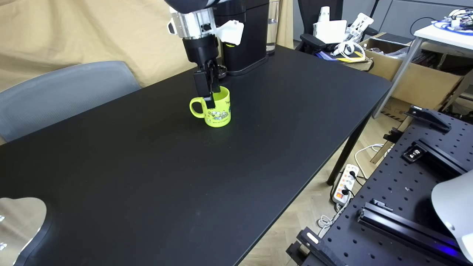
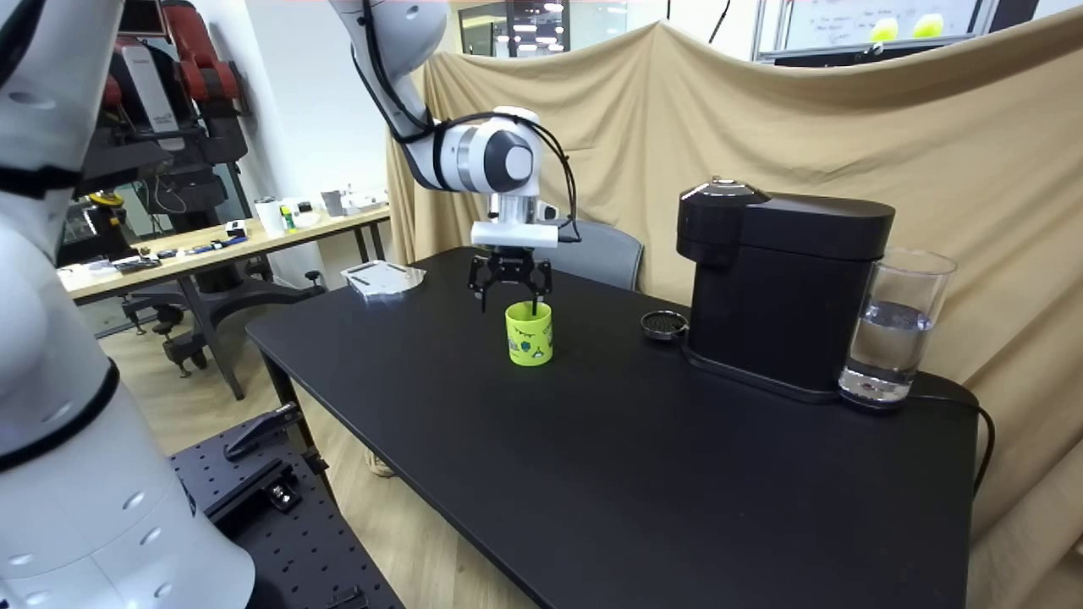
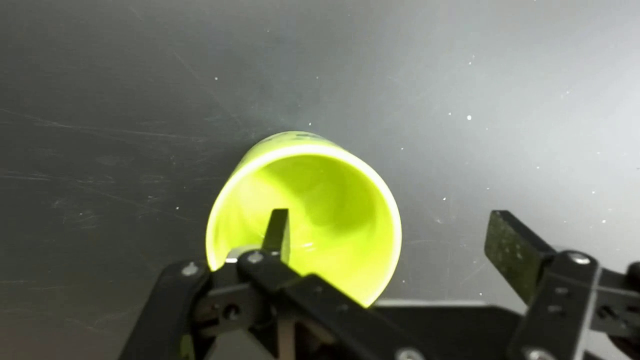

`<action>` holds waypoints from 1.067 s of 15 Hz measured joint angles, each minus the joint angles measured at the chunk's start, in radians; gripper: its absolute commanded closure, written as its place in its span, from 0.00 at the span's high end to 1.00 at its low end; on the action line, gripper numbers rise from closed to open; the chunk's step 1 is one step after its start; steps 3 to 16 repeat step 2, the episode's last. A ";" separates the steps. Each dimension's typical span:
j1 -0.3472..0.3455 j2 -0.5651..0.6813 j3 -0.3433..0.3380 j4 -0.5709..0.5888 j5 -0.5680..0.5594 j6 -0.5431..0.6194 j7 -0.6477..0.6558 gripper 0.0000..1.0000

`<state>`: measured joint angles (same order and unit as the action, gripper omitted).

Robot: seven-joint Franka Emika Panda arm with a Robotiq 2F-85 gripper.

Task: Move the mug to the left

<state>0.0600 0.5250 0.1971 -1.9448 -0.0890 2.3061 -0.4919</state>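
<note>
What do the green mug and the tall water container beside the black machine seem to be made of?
Mug: probably glazed ceramic, though glossy plastic is possible; bright glints show inside it.
Water container: transparent, smooth plastic or glass; the beige cloth shows through its upper part.

The mug [image 2: 530, 340] stands upright on the table [image 2: 677, 482] — the gripper [image 2: 509, 311] above, jaws spread, one at its mouth — well apart from the black machine [image 2: 778, 313].
</note>
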 measured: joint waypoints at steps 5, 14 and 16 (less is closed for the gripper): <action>-0.001 -0.029 -0.001 -0.014 0.000 -0.022 0.000 1.00; -0.001 -0.029 -0.001 -0.014 0.000 -0.022 0.000 1.00; -0.001 -0.029 -0.001 -0.014 0.000 -0.022 0.000 1.00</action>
